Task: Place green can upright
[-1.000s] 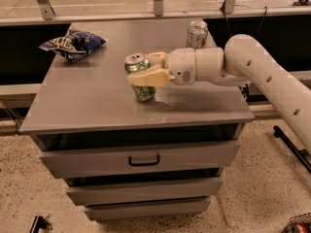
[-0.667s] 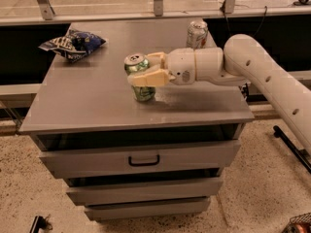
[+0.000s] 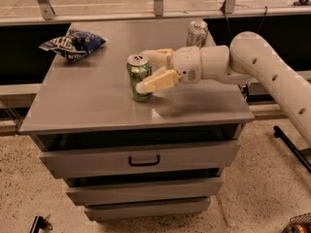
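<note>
The green can (image 3: 138,71) stands upright on the grey cabinet top (image 3: 97,106), left of centre and toward the front. It has a mottled green pattern and a silver top with a pull tab. My gripper (image 3: 142,72) reaches in from the right at can height. Its two cream fingers are spread, one (image 3: 156,81) in front of the can and one (image 3: 158,56) behind it. The jaws stand open around the can, and the front fingertip still overlaps the can's lower side.
A mostly silver can (image 3: 197,33) stands at the back right, just behind my arm (image 3: 252,57). A blue chip bag (image 3: 73,43) lies at the back left. The cabinet has drawers (image 3: 144,159) below its front edge.
The fingers have spread apart from the green can, which they held closed before. The can stands upright in the same spot on the top.
</note>
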Controlling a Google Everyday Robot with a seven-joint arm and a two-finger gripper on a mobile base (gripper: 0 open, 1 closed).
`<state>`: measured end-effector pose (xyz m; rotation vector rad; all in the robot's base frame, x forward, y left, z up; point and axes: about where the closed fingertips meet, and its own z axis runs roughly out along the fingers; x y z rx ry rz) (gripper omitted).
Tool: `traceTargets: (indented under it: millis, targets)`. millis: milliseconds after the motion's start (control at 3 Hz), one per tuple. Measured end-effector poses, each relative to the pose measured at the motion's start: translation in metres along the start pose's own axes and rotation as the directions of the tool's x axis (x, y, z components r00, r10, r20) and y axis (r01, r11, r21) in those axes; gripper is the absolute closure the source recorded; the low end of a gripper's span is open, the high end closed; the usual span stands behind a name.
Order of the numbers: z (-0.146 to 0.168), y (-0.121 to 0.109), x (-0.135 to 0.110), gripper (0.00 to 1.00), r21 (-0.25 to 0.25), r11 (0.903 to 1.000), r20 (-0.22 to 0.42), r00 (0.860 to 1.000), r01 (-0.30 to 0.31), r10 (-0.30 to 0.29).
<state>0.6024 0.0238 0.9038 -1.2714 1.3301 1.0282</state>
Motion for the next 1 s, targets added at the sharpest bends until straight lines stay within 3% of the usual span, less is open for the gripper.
traceTargets:
  millis: [667, 1000]
  targets:
    - [-0.061, -0.008, -0.015, 0.00, 0.033, 0.9950, -0.109, 0.990, 0.095, -0.091]
    - [-0.063, -0.008, -0.015, 0.00, 0.030, 0.9947, -0.113, 0.989, 0.098, -0.094]
